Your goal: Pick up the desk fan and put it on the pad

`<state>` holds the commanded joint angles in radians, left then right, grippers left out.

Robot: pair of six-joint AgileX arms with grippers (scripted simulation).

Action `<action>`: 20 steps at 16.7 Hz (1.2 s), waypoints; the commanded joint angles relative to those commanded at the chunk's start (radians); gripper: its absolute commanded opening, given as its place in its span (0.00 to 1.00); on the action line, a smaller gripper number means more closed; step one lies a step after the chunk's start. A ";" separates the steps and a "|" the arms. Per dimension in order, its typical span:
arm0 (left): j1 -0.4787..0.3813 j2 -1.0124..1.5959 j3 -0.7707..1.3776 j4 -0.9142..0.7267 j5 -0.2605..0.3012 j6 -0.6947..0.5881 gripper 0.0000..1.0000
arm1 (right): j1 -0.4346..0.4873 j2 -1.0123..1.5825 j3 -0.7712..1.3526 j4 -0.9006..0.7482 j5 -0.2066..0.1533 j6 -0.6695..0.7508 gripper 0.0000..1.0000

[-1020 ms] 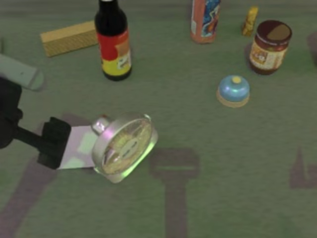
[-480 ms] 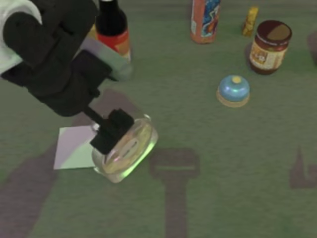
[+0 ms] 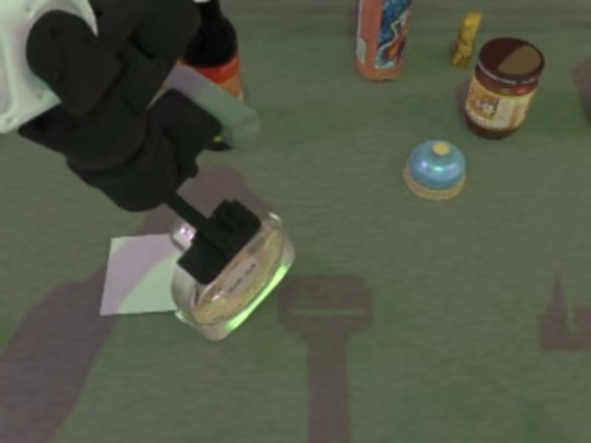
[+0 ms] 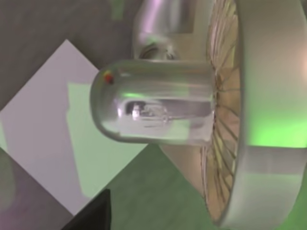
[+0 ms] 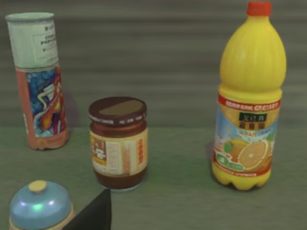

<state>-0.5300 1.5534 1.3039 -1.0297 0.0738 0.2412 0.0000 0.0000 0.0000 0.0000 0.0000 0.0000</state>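
The desk fan (image 3: 251, 275) lies tilted on the green table, a silver-rimmed disc with a yellowish grille and a green glow on its edge. It sits at the right edge of the pad (image 3: 134, 273), a pale thin square. My left gripper (image 3: 215, 249) hangs open directly over the fan's left part, covering it. In the left wrist view the fan's silver motor housing (image 4: 158, 103) with a red dot fills the middle, the pad (image 4: 43, 124) lies behind it, and one dark finger (image 4: 93, 215) shows. My right gripper is outside the top view; one finger (image 5: 96, 213) shows in its wrist view, open and holding nothing.
A dark sauce bottle (image 3: 220, 66) stands half hidden behind my left arm. At the back stand a printed can (image 3: 383, 37), a small yellow figure (image 3: 467, 39) and a brown jar (image 3: 503, 88). A blue bell (image 3: 435, 168) sits mid-right. An orange juice bottle (image 5: 249, 100) stands to the right of the jar.
My left arm has swung in from the table's left edge and now hangs over the fan, drifting slightly further in the last half second. The fan and pad have not moved.
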 joint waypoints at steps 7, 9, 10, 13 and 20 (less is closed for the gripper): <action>-0.014 0.072 -0.108 0.180 -0.002 -0.008 1.00 | 0.000 0.000 0.000 0.000 0.000 0.000 1.00; -0.014 0.074 -0.110 0.183 -0.002 -0.009 1.00 | 0.000 0.000 0.000 0.000 0.000 0.000 1.00; -0.014 0.074 -0.110 0.183 -0.002 -0.009 1.00 | 0.000 0.000 0.000 0.000 0.000 0.000 1.00; -0.014 0.074 -0.110 0.183 -0.002 -0.009 0.85 | 0.000 0.000 0.000 0.000 0.000 0.000 1.00; -0.014 0.074 -0.110 0.183 -0.002 -0.009 0.32 | 0.000 0.000 0.000 0.000 0.000 0.000 1.00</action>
<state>-0.5442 1.6273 1.1937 -0.8465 0.0715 0.2326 0.0000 0.0000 0.0000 0.0000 0.0000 0.0000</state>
